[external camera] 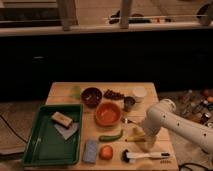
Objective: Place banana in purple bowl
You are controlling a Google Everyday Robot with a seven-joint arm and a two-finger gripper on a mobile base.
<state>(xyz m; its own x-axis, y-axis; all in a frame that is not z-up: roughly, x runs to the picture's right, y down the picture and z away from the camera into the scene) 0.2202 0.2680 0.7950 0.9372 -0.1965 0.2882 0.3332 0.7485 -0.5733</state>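
Camera view looks down on a wooden counter point(65, 92) in a dark room. A white robot arm point(172, 122) reaches in from the right side. Its hand point(146, 141) points down near the front right part of the counter. The hand is right at the banana point(135, 135), on the banana's right end. It is too hard to tell if the hand is spread, pressed together, or pinching the banana.

The banana is yellow and lies flat on the counter. It is not in the purple bowl point(91, 96). The purple bowl sits near the back of the counter, well apart from the banana. It looks dark and round.

An orange bowl point(108, 114) sits between the purple bowl and the banana. A long green pepper point(111, 136) lies just to the left of the banana. A brush point(145, 156) with a white handle lies in front of the hand, close to the counter's front edge. A round orange fruit point(105, 152) sits left of the brush, and a gray sponge point(90, 150) lies beside that fruit.

A green tray point(35, 150) takes up the left side of the counter. A brown block point(61, 118) and a gray cloth point(66, 131) lie in it.

Near the back there is a white cup point(139, 93), a small dark cup point(129, 103), and a bunch of dark little things point(114, 94).
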